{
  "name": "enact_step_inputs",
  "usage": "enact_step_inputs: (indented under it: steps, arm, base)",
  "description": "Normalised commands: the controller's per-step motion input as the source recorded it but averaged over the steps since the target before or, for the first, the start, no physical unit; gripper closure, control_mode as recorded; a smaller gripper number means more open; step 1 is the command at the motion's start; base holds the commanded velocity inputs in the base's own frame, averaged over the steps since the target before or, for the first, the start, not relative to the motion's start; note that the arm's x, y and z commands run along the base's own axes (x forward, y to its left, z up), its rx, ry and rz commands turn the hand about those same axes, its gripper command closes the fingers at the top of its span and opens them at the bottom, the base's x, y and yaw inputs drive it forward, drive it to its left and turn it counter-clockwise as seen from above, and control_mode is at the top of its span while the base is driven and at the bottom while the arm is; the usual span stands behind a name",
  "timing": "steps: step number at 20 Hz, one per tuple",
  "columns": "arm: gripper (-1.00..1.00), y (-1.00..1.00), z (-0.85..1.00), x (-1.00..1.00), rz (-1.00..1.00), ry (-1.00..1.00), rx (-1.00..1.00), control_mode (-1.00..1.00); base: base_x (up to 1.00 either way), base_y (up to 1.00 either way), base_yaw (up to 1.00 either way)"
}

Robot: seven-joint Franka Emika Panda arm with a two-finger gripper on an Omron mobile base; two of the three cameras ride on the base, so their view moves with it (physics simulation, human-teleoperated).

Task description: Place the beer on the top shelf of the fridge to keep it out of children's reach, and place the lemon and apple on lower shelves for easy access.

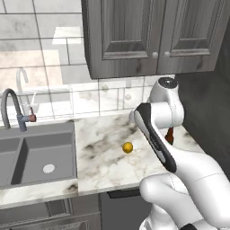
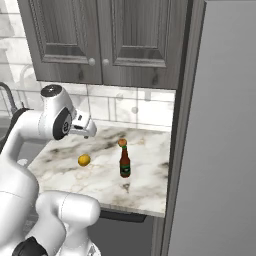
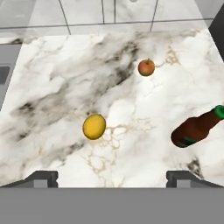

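From the left base view, the small round yellow lemon (image 1: pixel 128 147) lies on the white marble counter (image 1: pixel 103 152), right of the grey sink (image 1: pixel 36 157).

From the right base view, the slim dark brown beer (image 2: pixel 124 161) stands upright near the light-grey fridge (image 2: pixel 220 150), whose door is shut; the reddish-orange apple (image 2: pixel 122 142) sits just behind it.

In the hand view, the gripper (image 3: pixel 112 178) hangs spread wide and empty above all three, probably surveying before choosing.
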Motion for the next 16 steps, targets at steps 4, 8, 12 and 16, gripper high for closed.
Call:
enact_step_inputs:
  steps: [4, 8, 12, 16]
  arm:
    - [-1.0, 0.47, -0.58, 0.0, -0.03, 0.03, 0.0, -1.0]
    - [-1.0, 0.31, -0.48, 0.03, -0.04, 0.08, 0.0, -1.0]
    - [-1.0, 0.1, -0.36, 0.09, -0.05, 0.1, 0.0, -1.0]
    - [-1.0, 0.0, -0.25, 0.17, -0.06, 0.08, 0.0, -1.0]
  base:
    - [0.0, 0.0, 0.0]
    - [0.0, 0.0, 0.0]
    - [0.0, 0.0, 0.0]
    - [0.0, 0.0, 0.0]
